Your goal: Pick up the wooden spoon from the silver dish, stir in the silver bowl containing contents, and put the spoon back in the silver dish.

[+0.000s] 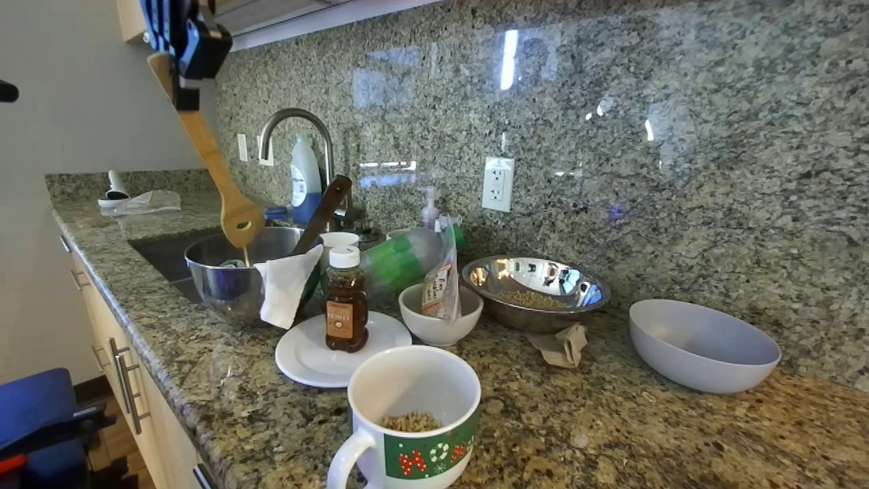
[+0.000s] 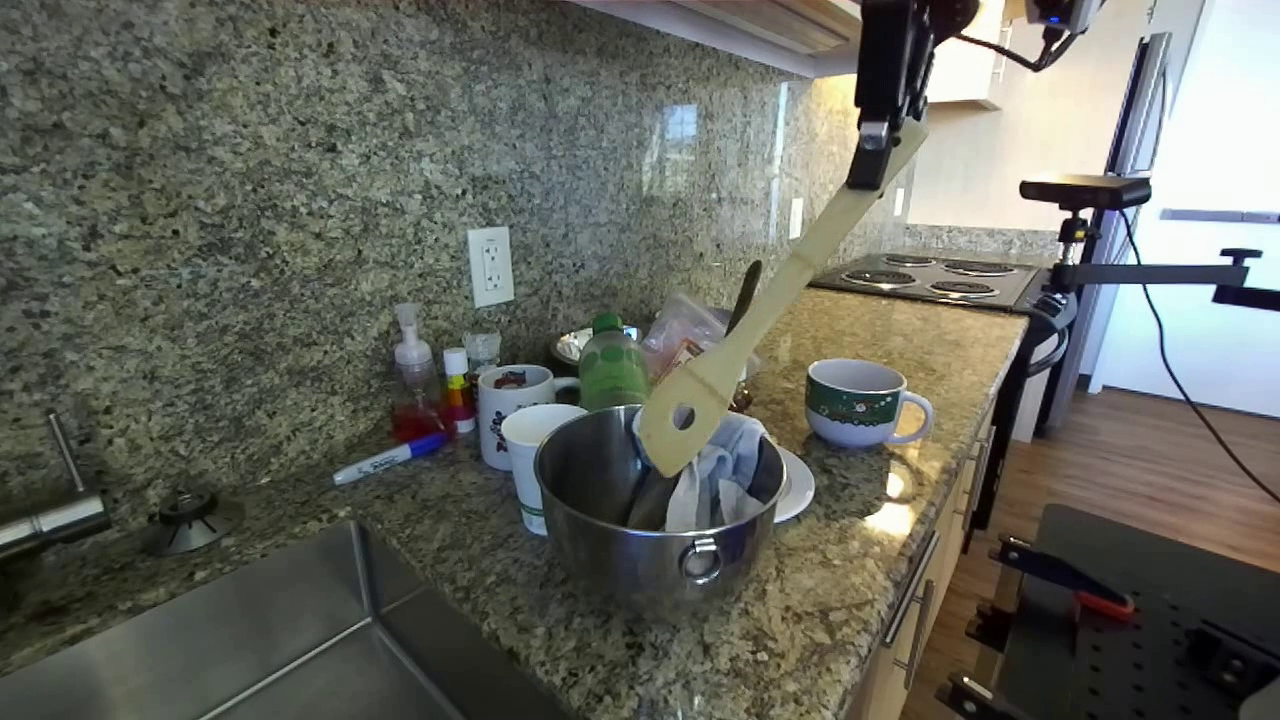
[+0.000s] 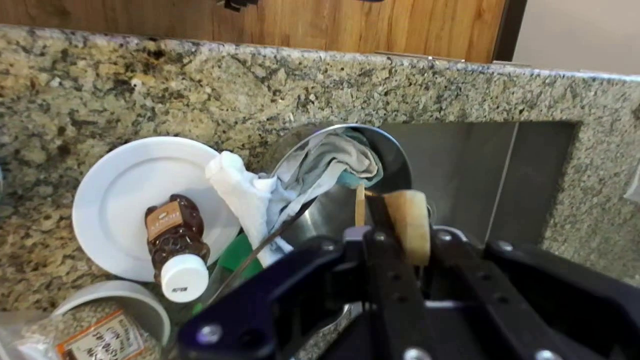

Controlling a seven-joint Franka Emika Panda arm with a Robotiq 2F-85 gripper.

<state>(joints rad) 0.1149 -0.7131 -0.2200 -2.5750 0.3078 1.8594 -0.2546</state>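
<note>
The wooden spoon [image 1: 205,144] hangs tilted, head down, from my gripper [image 1: 185,92]. It shows in an exterior view [image 2: 785,285] with a hole in its head. In the wrist view its handle end [image 3: 412,225] sits between the fingers of my gripper [image 3: 400,240]. The gripper is shut on the handle. The spoon's head overlaps the opening of the silver dish [image 2: 610,560]; I cannot tell whether its tip is below the rim. The dish also shows in an exterior view [image 1: 220,288]. The silver bowl [image 1: 499,314] holds grains [image 1: 533,299] and stands by the backsplash.
A cloth [image 2: 725,470] and a dark-handled utensil [image 1: 326,214] stick out of the silver dish. Nearby are a honey bottle [image 1: 346,305] on a white plate [image 1: 302,360], a green bottle [image 1: 407,255], a white bowl [image 1: 434,329], a mug [image 1: 414,407], a grey bowl [image 1: 706,367] and the sink [image 2: 250,620].
</note>
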